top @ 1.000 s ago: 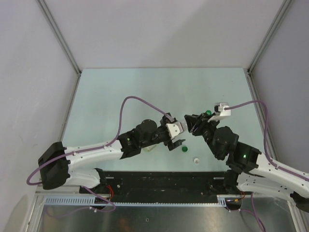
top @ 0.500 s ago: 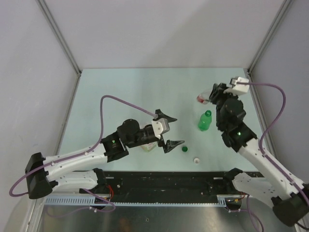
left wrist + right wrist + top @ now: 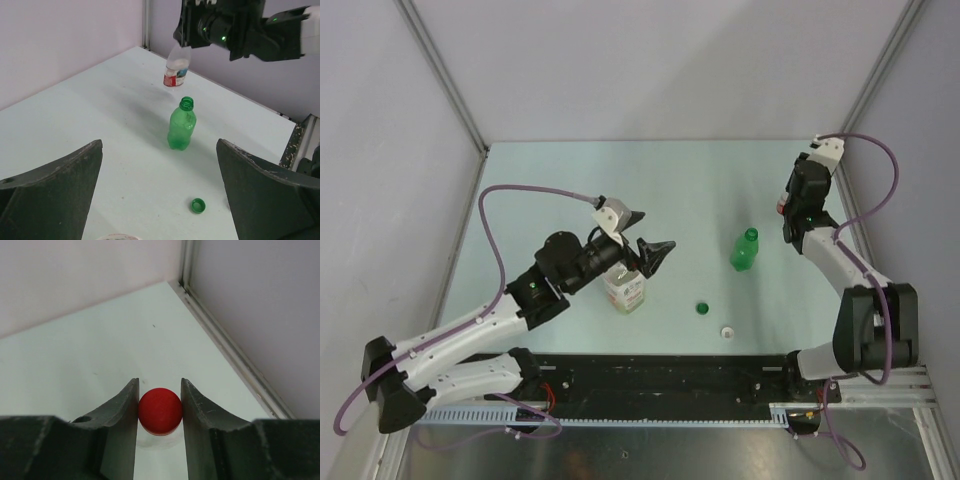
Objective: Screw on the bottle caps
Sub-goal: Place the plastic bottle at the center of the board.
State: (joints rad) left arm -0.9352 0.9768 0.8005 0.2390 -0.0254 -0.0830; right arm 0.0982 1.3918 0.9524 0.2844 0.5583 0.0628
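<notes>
A: Where are our caps rn?

B: Red cap (image 3: 160, 411) is pinched betw. the right jaws, up by the far right corner of the desk (image 3: 570, 190). It sits atop the small clear bottle (image 3: 176, 70). We can't tell if it's threaded home, or if the bottle's foot touches the desk. Green cap (image 3: 702, 309) and white cap (image 3: 727, 331) lie loose near the front edge, close together but not touching.

A: Left jaws?

B: Wide apart, nothing in them, hovering over the wide bottle (image 3: 625, 290) w/ the orange label.

A: How do we reckon the caps handle?

B: Light, stiff plastic, prob. OK to grip. But they're tiny & low, so they'd skid or flip if we nudge one side first. We'd come from above and pinch across the diameter. The green one looks to lie open side up, so squeeze the wall gently.

A: Bottles?

B: Thin-walled, prob. light and tippy. The green bottle (image 3: 181, 127) stands open-necked w/ nothing holding it. We'd want one side steadying the body while the other twists.

A: Anything in the way?

B: Not much. The green bottle stands betw. the loose caps and the right arm. The purple cable (image 3: 520, 195) on the left arm loops high above the desk. The loose caps sit near each other, so wide jaws going for green could knock white.
</notes>
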